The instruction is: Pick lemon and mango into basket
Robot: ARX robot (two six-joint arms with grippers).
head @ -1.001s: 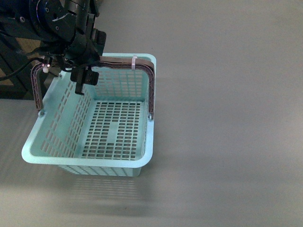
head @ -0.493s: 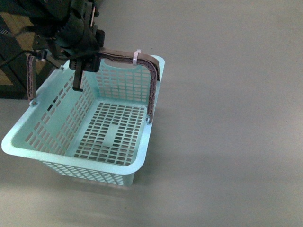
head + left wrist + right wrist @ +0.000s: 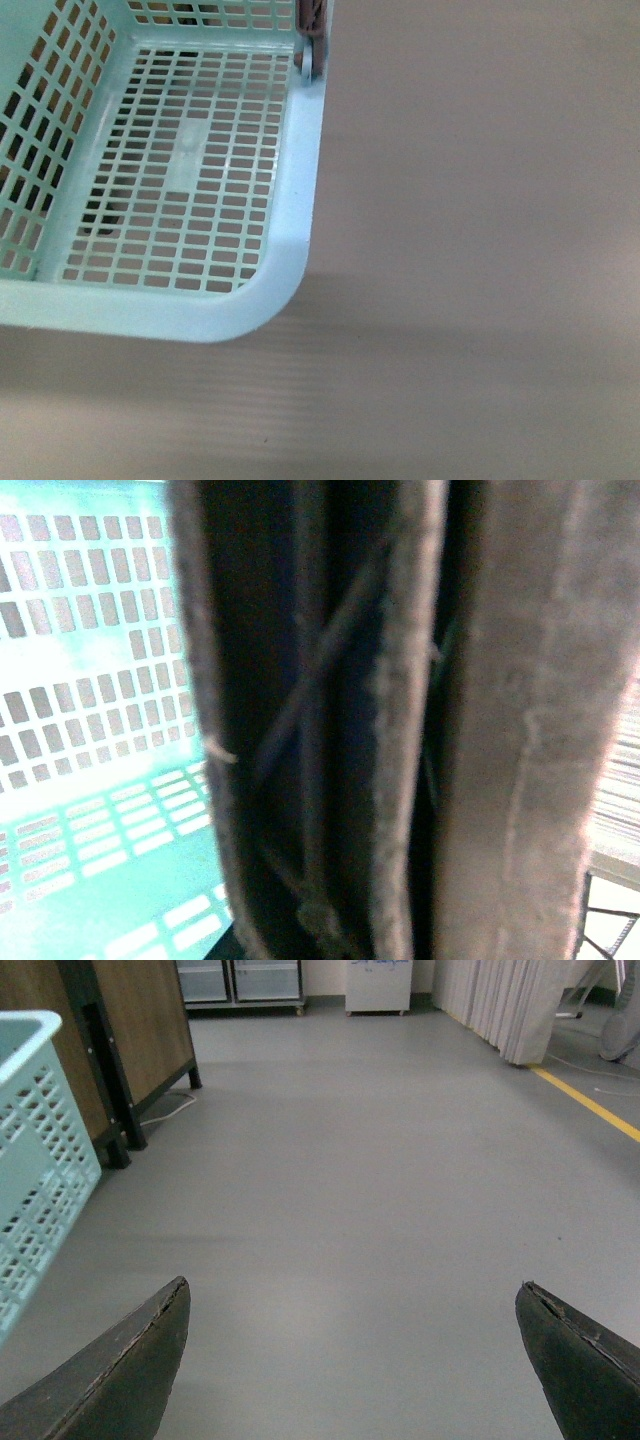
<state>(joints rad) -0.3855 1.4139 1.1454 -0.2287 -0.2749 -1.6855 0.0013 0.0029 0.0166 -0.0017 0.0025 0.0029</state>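
While the basket (image 3: 300, 200) fills the upper left of the front view, only 1 rounded corner and part of its bottom show, and that part is bare. It is light teal plastic with a smooth thick rim and rectangular slots in rows across walls and bottom, plus 1 solid patch mid-bottom. The brown handle (image 3: 312, 15) meets the rim at a pivot on the basket's right wall, at the top edge of the view. The left wrist view is nearly all handle (image 3: 510, 730): rough, fibrous brown strips running lengthwise, a dark band between them, and slotted teal wall (image 3: 90, 680) behind. Left claw state: cannot tell, nothing of it is distinguishable. The right gripper (image 3: 352, 1290) is spread wide, its 2 dark fingertips (image 3: 130, 1370) well apart with nothing between them, over smooth grey floor (image 3: 350, 1160). The basket (image 3: 40, 1160) sits at that view's edge, near a wooden cabinet (image 3: 130, 1010) on black legs. A yellow line (image 3: 590, 1105) crosses the floor.
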